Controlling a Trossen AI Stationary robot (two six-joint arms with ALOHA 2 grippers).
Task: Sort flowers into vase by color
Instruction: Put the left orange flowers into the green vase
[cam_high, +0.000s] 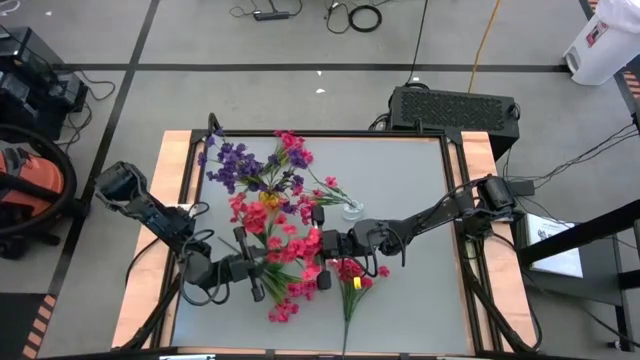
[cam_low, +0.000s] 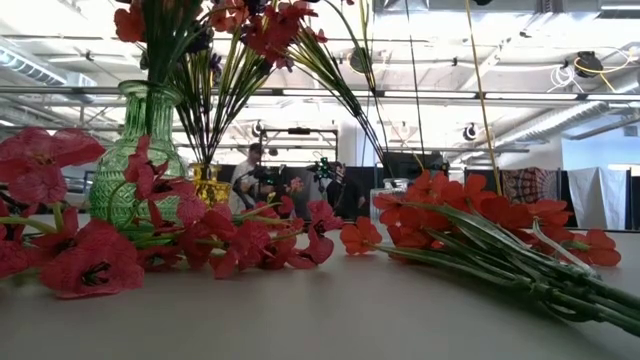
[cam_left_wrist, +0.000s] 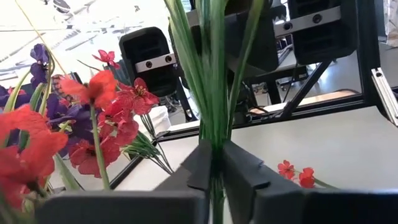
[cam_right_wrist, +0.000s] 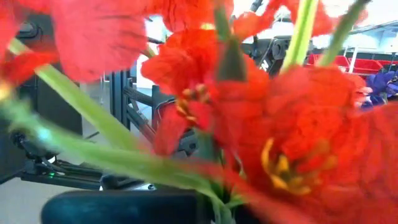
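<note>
Purple flowers (cam_high: 235, 165) stand in a small amber vase at the table's far left. Red flowers (cam_high: 290, 150) rise from a green glass vase beside it. More red sprigs lie flat mid-table (cam_high: 285, 305), and one lies with its stem toward the near edge (cam_high: 350, 285). My left gripper (cam_high: 255, 270) sits at the near left, shut on a red sprig's green stems. My right gripper (cam_high: 322, 243) reaches in from the right among the red blossoms (cam_right_wrist: 298, 124), which fill its wrist view. My left gripper pinches a bundle of thin green stems and leaves (cam_left_wrist: 213, 134) between its two fingers (cam_left_wrist: 242, 180). The stems run on past the fingertips and fan out beyond them. Where along the sprig the hold sits does not show.
A small clear glass vase (cam_high: 352, 208) stands mid-table, right of the bouquets. Wooden rails (cam_high: 180, 190) edge the grey table at left and right. A black box (cam_high: 455, 105) sits beyond the far edge. People are in the room behind (cam_low: 250, 175). Bare table shows at the right (cam_high: 420, 180).
</note>
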